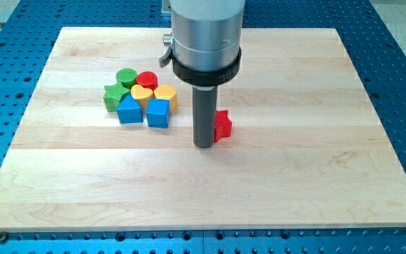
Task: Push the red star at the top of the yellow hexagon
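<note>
The rod's tip (204, 145) rests near the board's (316, 183) middle, touching — or nearly touching — the red star (223, 125) on its right; with no jaws, it grasps nothing. The rod hides half the star, so its pointing and long axis cannot be told. The yellow hexagon (166, 94) sits in the cluster toward the top-left corner — beside a yellow block (142, 93) and above a blue cube (158, 113).

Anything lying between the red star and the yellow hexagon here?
In the camera view, only my tip and its rod stand between the red star and the yellow hexagon; no block lies there, just bare board.
</note>
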Controlling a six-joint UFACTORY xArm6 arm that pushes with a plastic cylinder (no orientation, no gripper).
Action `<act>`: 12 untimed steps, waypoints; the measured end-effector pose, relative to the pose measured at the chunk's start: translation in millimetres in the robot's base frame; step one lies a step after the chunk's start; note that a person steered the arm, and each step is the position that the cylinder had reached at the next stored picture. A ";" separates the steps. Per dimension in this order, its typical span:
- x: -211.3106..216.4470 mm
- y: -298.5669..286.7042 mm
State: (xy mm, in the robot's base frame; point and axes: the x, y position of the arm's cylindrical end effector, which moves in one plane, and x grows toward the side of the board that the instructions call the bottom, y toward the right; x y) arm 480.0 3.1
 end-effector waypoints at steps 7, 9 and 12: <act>5.9 9.1; -6.7 44.6; -61.7 -3.2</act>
State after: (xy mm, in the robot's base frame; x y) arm 418.3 -0.1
